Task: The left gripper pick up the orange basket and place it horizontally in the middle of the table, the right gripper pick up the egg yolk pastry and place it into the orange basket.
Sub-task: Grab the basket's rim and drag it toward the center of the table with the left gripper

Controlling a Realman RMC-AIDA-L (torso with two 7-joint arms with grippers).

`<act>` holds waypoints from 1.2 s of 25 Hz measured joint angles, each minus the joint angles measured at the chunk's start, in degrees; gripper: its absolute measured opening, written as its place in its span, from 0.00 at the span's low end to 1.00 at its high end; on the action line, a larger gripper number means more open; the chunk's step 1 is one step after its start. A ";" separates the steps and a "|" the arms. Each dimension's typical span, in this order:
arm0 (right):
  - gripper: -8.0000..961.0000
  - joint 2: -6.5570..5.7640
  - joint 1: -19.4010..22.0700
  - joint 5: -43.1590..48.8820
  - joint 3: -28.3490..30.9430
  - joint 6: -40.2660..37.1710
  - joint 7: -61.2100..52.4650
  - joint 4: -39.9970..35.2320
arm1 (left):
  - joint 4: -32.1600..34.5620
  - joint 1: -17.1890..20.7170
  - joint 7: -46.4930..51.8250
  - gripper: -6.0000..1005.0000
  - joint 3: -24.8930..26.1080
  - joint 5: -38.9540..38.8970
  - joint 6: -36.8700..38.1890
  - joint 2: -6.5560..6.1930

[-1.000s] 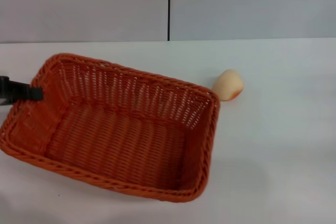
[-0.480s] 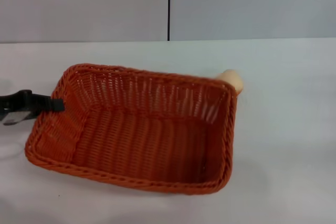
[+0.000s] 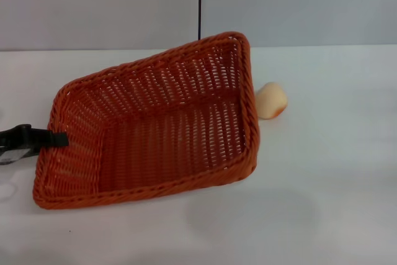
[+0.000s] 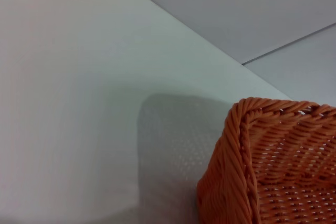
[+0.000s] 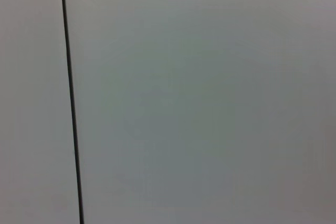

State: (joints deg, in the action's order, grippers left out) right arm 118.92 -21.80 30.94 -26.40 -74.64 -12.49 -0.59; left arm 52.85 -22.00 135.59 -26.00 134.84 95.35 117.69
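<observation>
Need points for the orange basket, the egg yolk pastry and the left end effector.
orange basket [image 3: 155,147], head view, woven floor inside.
egg yolk pastry [image 3: 271,100], head view, middle of its rounded top.
left end effector [image 3: 54,139], head view, black tip at the basket's left rim.

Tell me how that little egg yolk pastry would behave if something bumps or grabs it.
The egg yolk pastry is a rounded ball lying loose on the table, so a nudge would probably send it rolling. It looks soft and bun-like, so a hard squeeze might dent it. It sits close beside the tilted orange basket, which could knock it.
</observation>
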 joint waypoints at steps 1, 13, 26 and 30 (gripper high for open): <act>0.59 -0.01 -0.27 0.00 -0.10 0.52 -0.14 -0.36 | 0.00 0.02 -0.26 0.17 0.03 -0.16 0.30 0.00; 0.59 -0.01 -0.95 0.00 -0.04 1.59 -0.29 -0.56 | 0.04 -0.32 -2.02 0.17 -0.05 -5.67 4.74 -1.88; 0.58 -0.01 -1.03 -0.27 0.21 1.81 -0.26 -0.68 | 0.05 -0.44 -2.44 0.18 -0.19 -6.62 7.22 -2.34; 0.58 -0.01 -1.19 -0.27 0.21 1.81 -0.25 -0.73 | 0.06 -0.56 -2.49 0.19 -0.28 -6.65 9.39 -2.61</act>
State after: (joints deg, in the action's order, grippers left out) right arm 118.91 -22.99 30.67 -26.19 -72.83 -12.75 -1.32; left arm 52.91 -22.56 133.10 -26.28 128.18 104.74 115.08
